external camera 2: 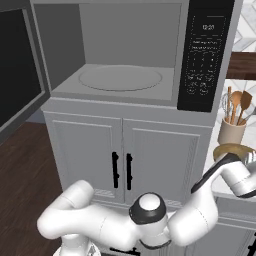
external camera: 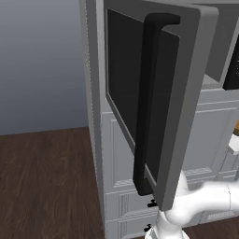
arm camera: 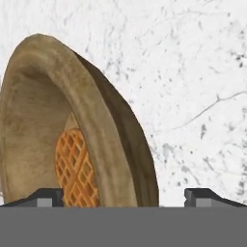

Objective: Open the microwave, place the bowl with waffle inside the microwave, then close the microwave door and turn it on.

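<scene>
Microwave door [external camera: 158,93] stood open; the hand [arm camera: 123,195], fingers spread, straddled the bowl [arm camera: 103,144] rim; loading, closing, starting remained.

even, soft rendered light, no glare; sharp focus, faint shading inside the microwave [external camera 2: 120,55].

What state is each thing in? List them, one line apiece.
microwave door: swung wide open.
microwave: cavity exposed, turntable bare.
bowl: on the marble counter, outside the microwave.
waffle: inside the bowl.
gripper: open, fingertips straddling the bowl's rim.
cabinet doors: closed.
</scene>
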